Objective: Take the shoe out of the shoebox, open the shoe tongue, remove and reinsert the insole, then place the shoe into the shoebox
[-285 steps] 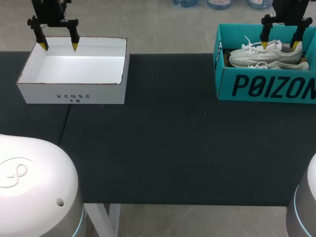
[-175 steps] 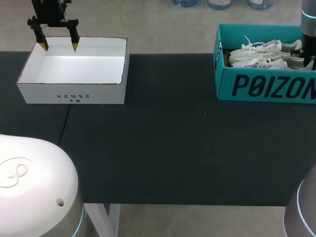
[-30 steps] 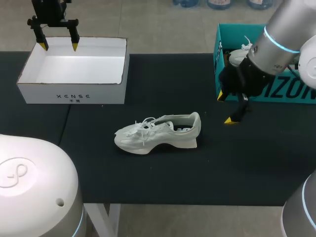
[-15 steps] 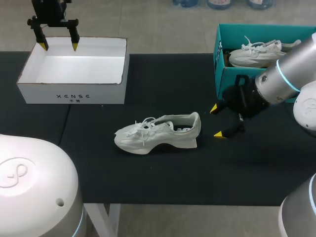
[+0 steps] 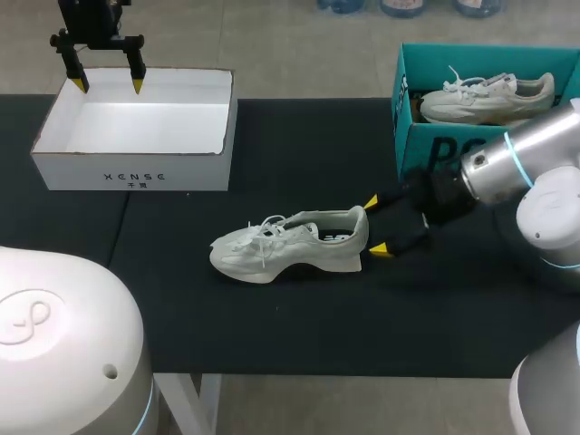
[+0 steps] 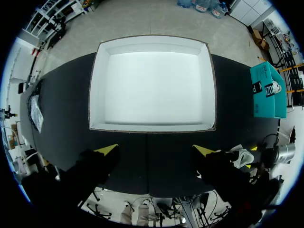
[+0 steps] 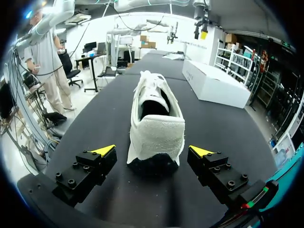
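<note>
The shoe (image 5: 290, 245) lies on its sole in the middle of the table, out of the teal shoebox (image 5: 426, 156), which stands at the far right with a second shoe (image 5: 485, 95) inside it. The long axis runs left to right, toe to the left and heel to the right. That heel points straight at my right gripper (image 5: 375, 225), which comes in low from the right.

In the right wrist view the shoe (image 7: 156, 128) runs directly away from the right gripper (image 7: 152, 151). Its fingers are spread wide, one to each side of the heel and just short of it. I see no contact with either finger. The collar opening faces up just beyond the heel, with the tongue and laces farther along toward the toe.

I judge that reaching the tongue means going forward over the heel, along that axis.

My left gripper (image 5: 108, 83) hangs well apart at the far left, fingers wide with nothing between them, over the far edge of the white box (image 5: 136, 177). The right arm is clearly the nearer one.
</note>
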Controlling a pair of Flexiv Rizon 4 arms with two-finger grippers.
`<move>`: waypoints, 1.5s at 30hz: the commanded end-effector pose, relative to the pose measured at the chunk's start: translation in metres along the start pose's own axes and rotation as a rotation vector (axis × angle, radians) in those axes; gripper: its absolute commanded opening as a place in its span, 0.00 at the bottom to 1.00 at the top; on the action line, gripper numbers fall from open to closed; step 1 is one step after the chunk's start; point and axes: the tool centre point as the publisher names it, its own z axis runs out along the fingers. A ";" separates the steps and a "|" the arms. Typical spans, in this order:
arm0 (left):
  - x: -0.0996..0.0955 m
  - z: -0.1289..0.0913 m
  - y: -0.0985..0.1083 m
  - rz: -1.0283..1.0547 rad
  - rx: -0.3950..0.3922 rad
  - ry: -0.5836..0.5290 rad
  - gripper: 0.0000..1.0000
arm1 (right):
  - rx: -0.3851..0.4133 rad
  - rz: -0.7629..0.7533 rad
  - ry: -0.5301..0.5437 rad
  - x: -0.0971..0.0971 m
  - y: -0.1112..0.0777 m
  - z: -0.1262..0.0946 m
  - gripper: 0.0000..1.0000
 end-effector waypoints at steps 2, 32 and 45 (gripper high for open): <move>0.000 0.000 0.000 0.000 0.000 0.000 1.00 | 0.003 0.024 -0.019 -0.005 0.000 0.019 1.00; 0.000 0.000 0.000 0.000 0.000 0.000 1.00 | 0.048 0.083 -0.036 -0.003 -0.012 0.059 0.00; 0.027 -0.009 0.019 -0.185 0.056 -0.092 1.00 | 0.048 0.083 -0.036 -0.003 -0.012 0.059 0.00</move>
